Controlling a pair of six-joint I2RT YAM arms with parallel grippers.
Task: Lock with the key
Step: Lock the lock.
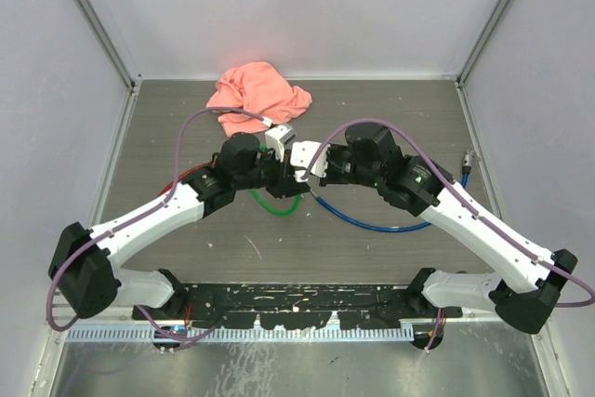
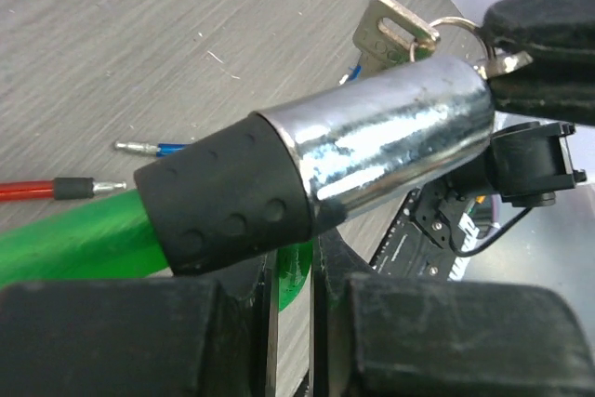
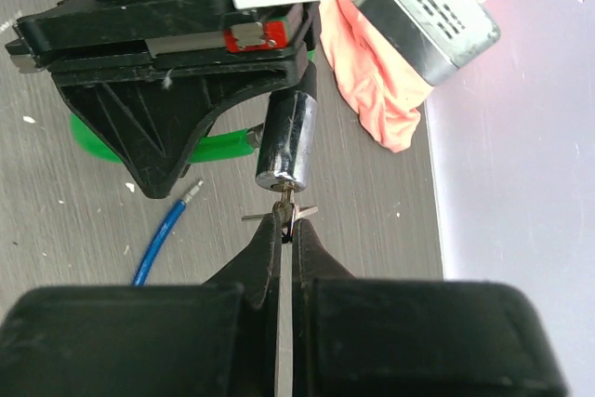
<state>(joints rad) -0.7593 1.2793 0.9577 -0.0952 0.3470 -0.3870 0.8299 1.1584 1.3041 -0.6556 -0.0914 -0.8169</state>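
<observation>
The lock is a chrome cylinder [image 2: 390, 137] with a black rubber collar [image 2: 223, 197] on a green cable [image 2: 74, 239]. My left gripper [image 2: 296, 267] holds it above the table, jaws nearly together with a piece of green cable in the narrow gap. In the right wrist view the cylinder [image 3: 288, 141] points at my right gripper [image 3: 289, 220], which is shut on the key [image 3: 286, 194] seated in the cylinder's end face. A spare key [image 2: 390, 34] hangs on the ring beside it. From above, both grippers [image 1: 279, 166] [image 1: 302, 169] meet at mid-table.
A pink cloth [image 1: 256, 95] lies bunched at the back of the table. A blue cable [image 1: 372, 220] curves across the table under the right arm. A red wire [image 2: 28, 190] lies beside the green cable loop [image 1: 274, 204]. Grey walls close in both sides.
</observation>
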